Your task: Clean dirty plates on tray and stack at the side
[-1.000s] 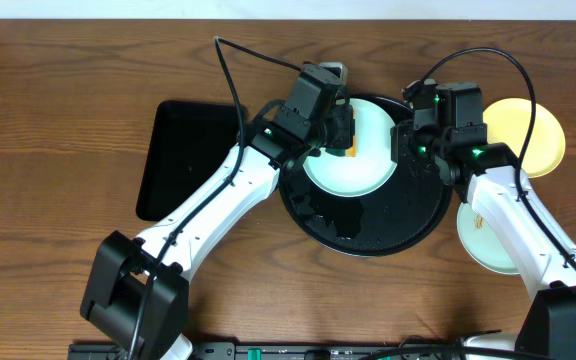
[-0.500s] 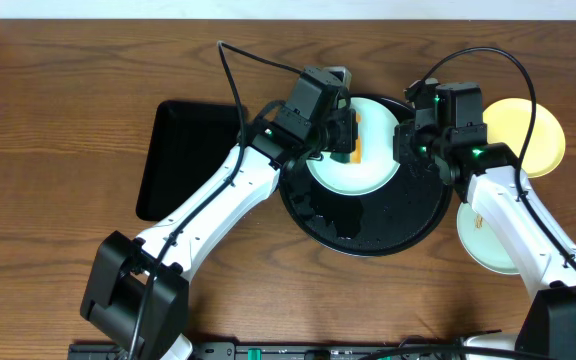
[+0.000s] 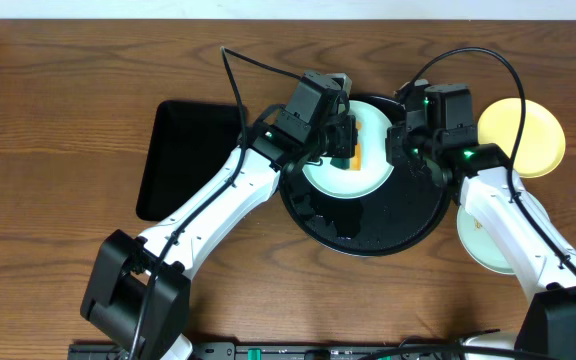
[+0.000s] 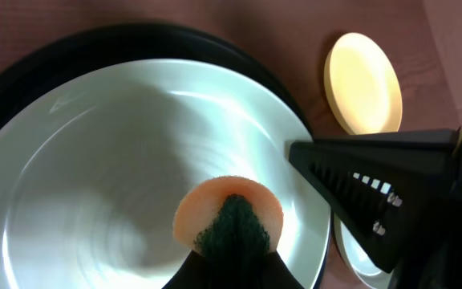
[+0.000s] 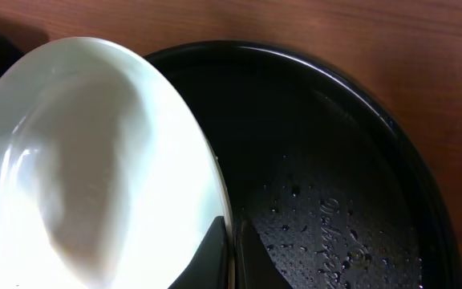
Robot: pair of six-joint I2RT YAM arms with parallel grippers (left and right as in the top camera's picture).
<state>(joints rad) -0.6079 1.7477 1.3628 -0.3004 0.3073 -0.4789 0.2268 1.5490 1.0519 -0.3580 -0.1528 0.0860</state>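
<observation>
Left gripper (image 3: 345, 145) pinches sponge (image 4: 228, 210) on plate (image 4: 95, 160); right gripper (image 5: 229, 253) pinches rim.
You've yellow plate (image 3: 523, 135), mint plate (image 3: 483, 245) right, unstacked.

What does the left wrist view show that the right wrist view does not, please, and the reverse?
Left wrist only: the orange sponge pressed on the mint plate, and the yellow plate on the table beyond. Right wrist only: water droplets on the floor of the tray, and the right gripper shut on the mint plate's rim. Both: the mint plate held above the black tray.
</observation>
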